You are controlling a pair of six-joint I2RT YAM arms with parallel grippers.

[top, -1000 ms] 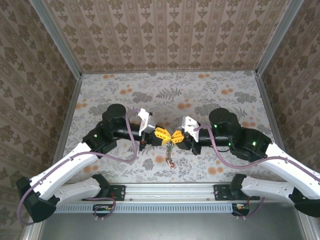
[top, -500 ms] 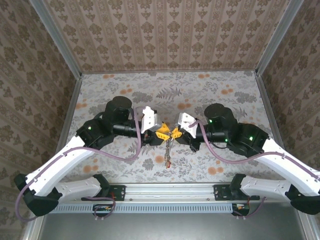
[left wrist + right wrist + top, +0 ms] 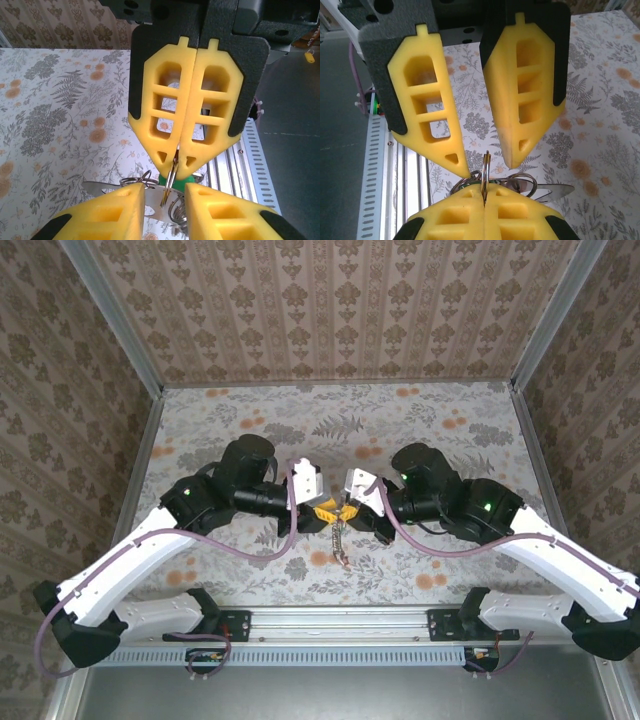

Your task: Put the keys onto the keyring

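My right gripper (image 3: 484,194) is shut on the keyring (image 3: 485,167), a thin metal ring standing edge-on out of its tips. In the left wrist view the right gripper (image 3: 173,167) points down with the keyring (image 3: 169,187) hanging from it. My left gripper (image 3: 165,194) is open, one fingertip on each side of the ring, with no contact that I can see. Behind the ring hang the keys: a green head (image 3: 187,184), a silver blade (image 3: 102,186) and wire loops (image 3: 522,180). From above, the left gripper (image 3: 322,512) and right gripper (image 3: 350,505) meet over the hanging bunch (image 3: 340,545).
The floral table (image 3: 400,430) stretches behind the grippers, closed in by patterned walls. An aluminium rail (image 3: 340,620) runs along the near edge, beside the bunch in the left wrist view (image 3: 240,165). Purple cables (image 3: 240,552) loop off both arms.
Both wrists have closed in toward each other and swung a little toward the far side. The fingertips now overlap, and the bunch still hangs beneath them.
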